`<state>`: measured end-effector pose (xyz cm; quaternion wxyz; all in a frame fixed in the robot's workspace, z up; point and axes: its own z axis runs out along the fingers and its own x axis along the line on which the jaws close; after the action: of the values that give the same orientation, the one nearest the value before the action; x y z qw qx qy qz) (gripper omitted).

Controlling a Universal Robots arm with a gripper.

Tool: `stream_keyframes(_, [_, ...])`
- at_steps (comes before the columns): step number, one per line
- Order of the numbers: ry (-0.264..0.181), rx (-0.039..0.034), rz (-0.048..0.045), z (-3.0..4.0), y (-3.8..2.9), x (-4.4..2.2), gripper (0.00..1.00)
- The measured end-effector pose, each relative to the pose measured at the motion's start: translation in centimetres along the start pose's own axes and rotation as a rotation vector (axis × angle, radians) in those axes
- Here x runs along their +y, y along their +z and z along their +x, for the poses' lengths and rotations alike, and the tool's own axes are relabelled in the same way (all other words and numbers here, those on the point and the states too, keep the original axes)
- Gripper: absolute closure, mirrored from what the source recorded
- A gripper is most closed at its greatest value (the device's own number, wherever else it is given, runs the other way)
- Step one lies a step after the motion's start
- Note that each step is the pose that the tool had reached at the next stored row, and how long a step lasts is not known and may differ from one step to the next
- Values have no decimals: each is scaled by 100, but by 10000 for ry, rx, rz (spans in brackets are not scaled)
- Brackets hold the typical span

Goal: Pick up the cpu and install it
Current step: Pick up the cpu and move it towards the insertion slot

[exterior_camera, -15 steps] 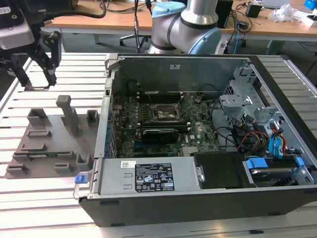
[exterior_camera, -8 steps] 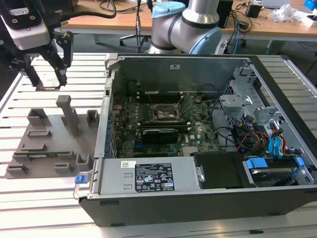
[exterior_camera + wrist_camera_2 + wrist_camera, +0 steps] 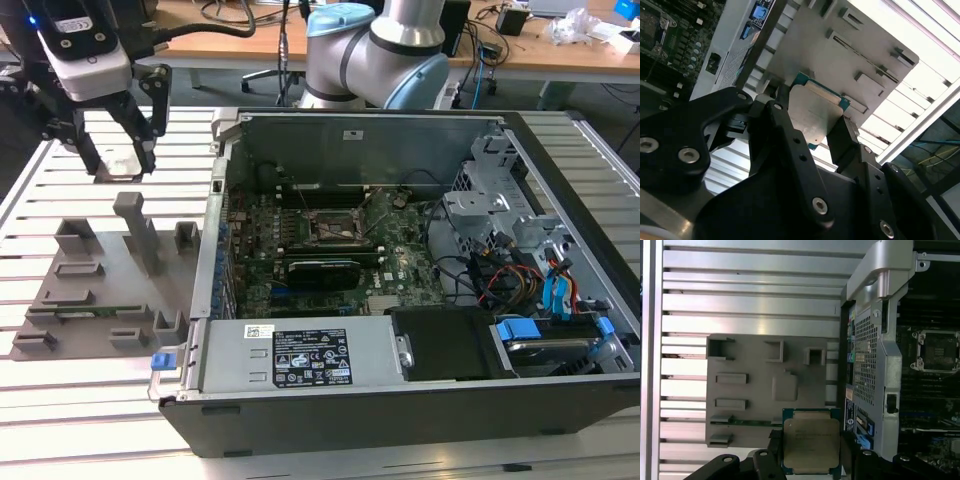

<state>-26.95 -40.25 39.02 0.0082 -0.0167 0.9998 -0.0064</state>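
The gripper (image 3: 812, 114), clamped on the cpu (image 3: 811, 437), held it clear above the grey fixture plate (image 3: 752, 377), beside the open computer case (image 3: 400, 118). Pick-up judged complete. Installation outstanding: the motherboard socket (image 3: 939, 351) stood unoccupied, well apart from the chip.

The cpu (image 3: 811, 442), a flat square chip with a pale silver top (thin green rim), hangs clamped in the gripper (image 3: 811, 456) above the grey fixture plate (image 3: 752, 387).

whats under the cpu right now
Beneath the cpu, held in the jaws, lie the grey fixture plate and slatted table. What sits straight behind the chip is covered.
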Motion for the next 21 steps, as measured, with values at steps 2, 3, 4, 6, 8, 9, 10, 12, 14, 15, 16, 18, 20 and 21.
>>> stream_keyframes(2, [-1, 0, 0, -44, 1, -2, 45])
stream_keyframes(3, [-1, 1, 0, -76, 2, -3, 45])
stream_keyframes(4, [0, 0, 0, -114, 4, -4, 45])
stream_keyframes(6, [0, 1, 0, -170, 5, -6, 45])
stream_keyframes(8, [1, 2, 0, -204, 6, -7, 45])
stream_keyframes(9, [0, 3, 0, -234, 7, -8, 45])
stream_keyframes(10, [-1, 2, 0, -250, 8, -8, 45])
stream_keyframes(12, [-1, 3, 0, -286, 10, -10, 45])
stream_keyframes(14, [0, 3, 0, -325, 12, -11, 45])
stream_keyframes(15, [0, 3, -1, -341, 13, -11, 45])
stream_keyframes(16, [1, 3, 0, -359, 14, -12, 45])
stream_keyframes(18, [1, 5, -1, -400, 17, -13, 45])
stream_keyframes(20, [-1, 6, 0, -461, 21, -15, 45])
stream_keyframes(21, [0, 7, 0, -485, 22, -16, 45])
